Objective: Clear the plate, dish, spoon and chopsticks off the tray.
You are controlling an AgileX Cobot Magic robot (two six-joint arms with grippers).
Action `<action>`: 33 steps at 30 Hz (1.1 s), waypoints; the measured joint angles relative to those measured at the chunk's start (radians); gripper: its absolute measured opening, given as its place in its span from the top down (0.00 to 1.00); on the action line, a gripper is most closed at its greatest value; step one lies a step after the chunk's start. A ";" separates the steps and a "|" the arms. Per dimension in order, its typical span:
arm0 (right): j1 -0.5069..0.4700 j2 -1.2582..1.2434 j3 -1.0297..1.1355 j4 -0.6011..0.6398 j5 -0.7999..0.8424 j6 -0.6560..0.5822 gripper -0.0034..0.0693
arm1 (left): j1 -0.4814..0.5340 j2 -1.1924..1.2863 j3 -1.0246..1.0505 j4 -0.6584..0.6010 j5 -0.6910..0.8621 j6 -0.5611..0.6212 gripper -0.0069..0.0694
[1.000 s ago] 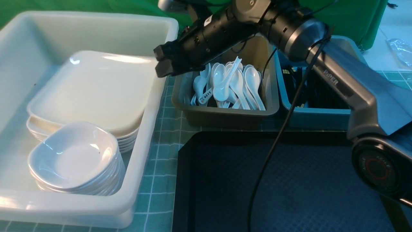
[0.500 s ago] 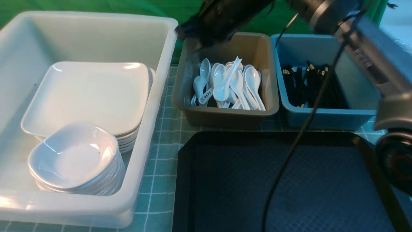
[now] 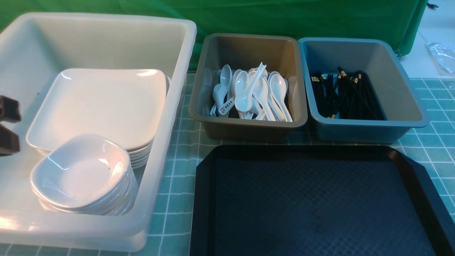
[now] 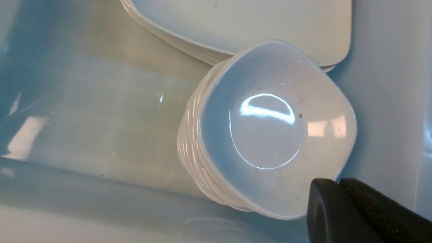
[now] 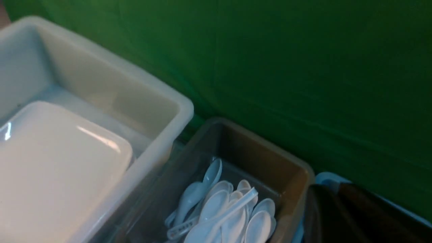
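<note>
The black tray [image 3: 320,202] lies at the front right with nothing on it. A white plate [image 3: 96,103] lies flat on top of a stack in the white tub [image 3: 177,89]. In front of that stack is a pile of small white dishes [image 3: 80,170]. My left gripper [image 4: 338,181] is shut and empty, just beside the top dish [image 4: 270,128]; it shows at the left edge [image 3: 7,126]. White spoons [image 3: 249,92] fill the grey-brown tub and black chopsticks [image 3: 346,92] the blue tub. My right gripper [image 5: 334,186] is dark and blurred, high up and out of the front view, holding nothing.
The grey-brown tub [image 3: 245,129] and the blue tub [image 3: 366,131] stand side by side behind the tray. A green cloth [image 3: 284,17] hangs at the back. The table is covered by a teal grid mat [image 3: 181,167].
My right arm has lifted away from the white tub and left the front view. The plate, tilted a second ago, now lies flat on the stack. My left gripper has appeared at the left edge.
</note>
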 joint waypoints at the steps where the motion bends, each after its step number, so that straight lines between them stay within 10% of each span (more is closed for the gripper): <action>1: 0.000 -0.035 0.012 -0.001 0.000 0.000 0.85 | 0.000 0.019 0.000 -0.031 -0.012 0.027 0.89; 13: 0.000 -0.474 0.639 -0.062 -0.043 0.056 0.92 | -0.019 0.032 0.000 -0.204 -0.042 0.194 0.89; 25: 0.000 -1.300 1.748 -0.444 -0.736 0.605 0.92 | -0.259 -0.077 0.001 -0.163 -0.067 0.214 0.89; 33: 0.000 -1.614 2.080 -0.493 -1.011 0.639 0.92 | -0.300 -0.242 0.001 -0.155 -0.093 0.267 0.89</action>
